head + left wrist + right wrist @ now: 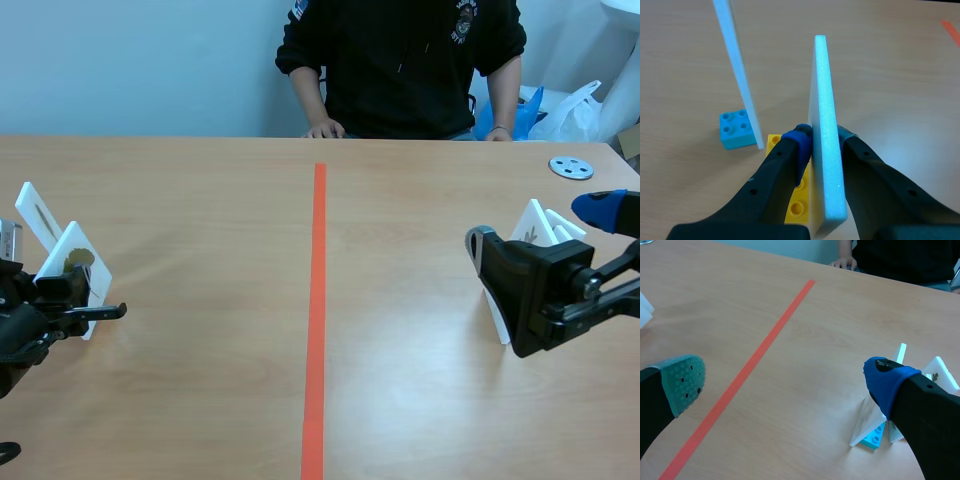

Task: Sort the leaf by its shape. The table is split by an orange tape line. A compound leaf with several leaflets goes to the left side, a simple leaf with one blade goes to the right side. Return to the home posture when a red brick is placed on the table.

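At the table's left side a white card (pixel 78 255) with a dark leaf picture stands tilted, and my left gripper (pixel 88 305) is shut on it. In the left wrist view the card (pixel 826 125) is edge-on between the pads, over a yellow brick (pixel 797 202). The leaf's shape is too small to tell. A second white card (pixel 36 212) stands behind it in a blue brick (pixel 737 129). My right gripper (pixel 540 228) hangs open on the right side, above several white cards (pixel 867 422) on a cyan brick (pixel 873 439); its pads (pixel 684 381) are wide apart.
The orange tape line (pixel 317 320) runs down the middle of the table. A person in a black top sits across it, hands (pixel 325 129) at the far edge. A grey disc (pixel 571 167) lies at the back right.
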`<state>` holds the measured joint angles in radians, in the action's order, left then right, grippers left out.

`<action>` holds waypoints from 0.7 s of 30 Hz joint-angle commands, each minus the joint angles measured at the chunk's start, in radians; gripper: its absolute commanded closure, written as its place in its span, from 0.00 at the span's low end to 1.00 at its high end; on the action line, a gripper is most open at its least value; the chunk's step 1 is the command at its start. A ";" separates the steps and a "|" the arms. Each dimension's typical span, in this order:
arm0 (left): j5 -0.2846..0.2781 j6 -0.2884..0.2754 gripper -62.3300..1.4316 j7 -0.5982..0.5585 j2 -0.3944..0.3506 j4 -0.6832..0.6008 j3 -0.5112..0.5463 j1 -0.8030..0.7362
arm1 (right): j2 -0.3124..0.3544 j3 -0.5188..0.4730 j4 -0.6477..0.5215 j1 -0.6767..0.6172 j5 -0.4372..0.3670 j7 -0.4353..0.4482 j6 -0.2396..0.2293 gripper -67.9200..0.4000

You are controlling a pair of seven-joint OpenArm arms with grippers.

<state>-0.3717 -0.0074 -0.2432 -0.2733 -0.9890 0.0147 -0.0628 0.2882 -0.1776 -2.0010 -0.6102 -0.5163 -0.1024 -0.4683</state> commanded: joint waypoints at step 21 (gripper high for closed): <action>-0.007 -0.002 0.60 -0.030 -0.004 0.050 0.008 0.032 | 0.002 -0.010 -0.005 0.014 -0.015 0.019 0.000 0.00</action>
<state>-0.3721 -0.0082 -0.2592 -0.2741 -0.9195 0.0147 -0.0360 0.2882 -0.1776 -2.0010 -0.6102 -0.5167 -0.1024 -0.4683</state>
